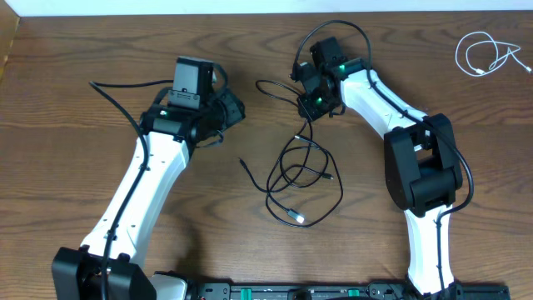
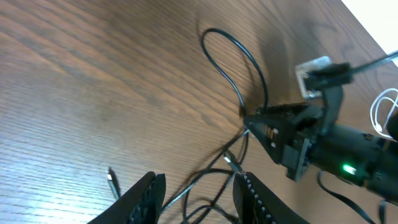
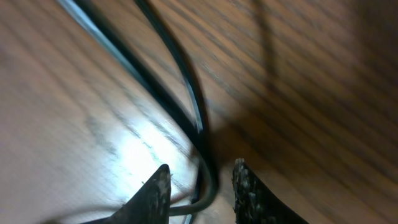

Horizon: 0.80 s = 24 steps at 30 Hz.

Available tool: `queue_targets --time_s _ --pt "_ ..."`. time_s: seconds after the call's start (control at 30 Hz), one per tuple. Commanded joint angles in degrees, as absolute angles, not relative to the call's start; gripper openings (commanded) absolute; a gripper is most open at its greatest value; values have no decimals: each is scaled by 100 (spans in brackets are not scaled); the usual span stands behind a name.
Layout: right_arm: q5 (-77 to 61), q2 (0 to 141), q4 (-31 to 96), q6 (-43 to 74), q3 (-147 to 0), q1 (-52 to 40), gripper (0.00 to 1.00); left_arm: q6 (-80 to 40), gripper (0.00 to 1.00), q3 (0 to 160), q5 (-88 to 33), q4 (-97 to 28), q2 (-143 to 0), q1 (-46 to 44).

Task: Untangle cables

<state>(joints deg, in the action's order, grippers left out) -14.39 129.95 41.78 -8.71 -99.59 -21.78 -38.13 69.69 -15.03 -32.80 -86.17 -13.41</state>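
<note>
Overhead view showed three cables on the wooden surface [image 1: 83,50]: two black cables [image 1: 304,171] in tangled loops at the centre between the arms, and one white cable [image 1: 460,52] coiled well apart at the far right corner. The right gripper [image 3: 202,180] had its jaws narrowly apart astride a black strand. The left gripper [image 2: 199,196] had its jaws apart, gripping nothing, near the tangle.
</note>
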Motion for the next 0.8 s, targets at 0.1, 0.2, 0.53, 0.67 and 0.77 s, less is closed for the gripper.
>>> queue_targets --time_s 0.1,0.2,0.53,0.67,0.77 --pt "-1146 13045 4115 -276 -9771 -2224 19 -3883 41 6877 -1426 -3116 -8733 -1573" --pt "-1100 13045 4088 -12 -9771 -2241 10 -3885 41 6877 -1428 -3098 -8770 -1612" --pt "-1894 12372 4160 687 -10062 -2182 1 -3883 30 6877 -1632 -2432 -8777 -1621" --pt "-2187 11480 4180 687 -10272 -2099 1 -3883 33 6877 -1754 -1953 -8777 -1621" --pt "-2137 10643 4268 1046 -10294 -2021 1 -3872 37 6877 -1826 -1848 -8777 -1621"
